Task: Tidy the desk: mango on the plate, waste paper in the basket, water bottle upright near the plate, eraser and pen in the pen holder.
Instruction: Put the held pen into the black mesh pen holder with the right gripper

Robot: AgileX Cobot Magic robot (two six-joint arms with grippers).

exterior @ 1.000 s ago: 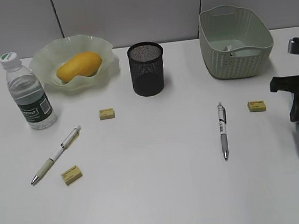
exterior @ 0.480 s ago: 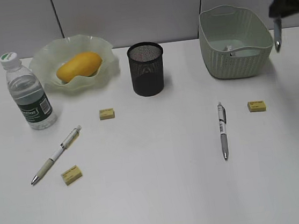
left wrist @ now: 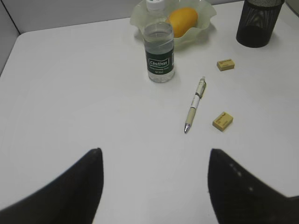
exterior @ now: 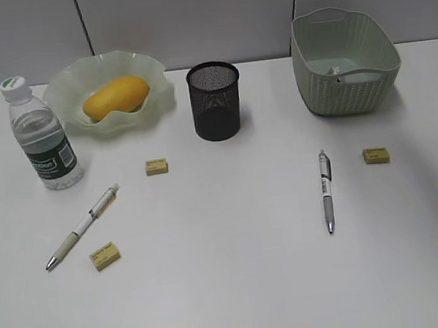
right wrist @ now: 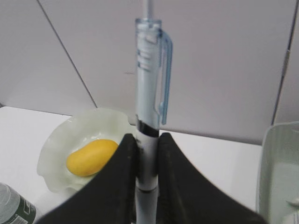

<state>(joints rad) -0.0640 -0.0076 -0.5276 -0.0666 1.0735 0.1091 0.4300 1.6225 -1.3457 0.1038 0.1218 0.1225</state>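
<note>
While the large plain white surface (exterior: pixel 233 289) carries everything else, the pale sage-green woven-look plastic basket (exterior: pixel 345 58) sits by its far right edge with a crumpled white scrap of waste paper (exterior: pixel 335 71) already inside, and the pale green wavy-rimmed translucent plate (exterior: pixel 108 89) sits towards the far left corner with the smooth yellow-orange mango (exterior: pixel 115 96) in it and the clear water bottle with the dark green label (exterior: pixel 41 137) upright just beside it. The black wire-mesh pen holder (exterior: pixel 215 100) stands between plate and basket near the far edge, and the coming move probably turns on it: the right end effector (right wrist: pixel 147 156) is out of the exterior view, so which way the holder lies from it cannot be told. Its jaws are pinched narrowly around a clear-barrelled pen with a pale blue clip (right wrist: pixel 149 93), whose long axis runs up the wrist view. The left end effector (left wrist: pixel 154 186) hovers wide apart and empty above the near left of the surface, the nearer arm for the white pen (left wrist: pixel 195 105) and two small yellow erasers (left wrist: pixel 223 121) lying there.
</note>
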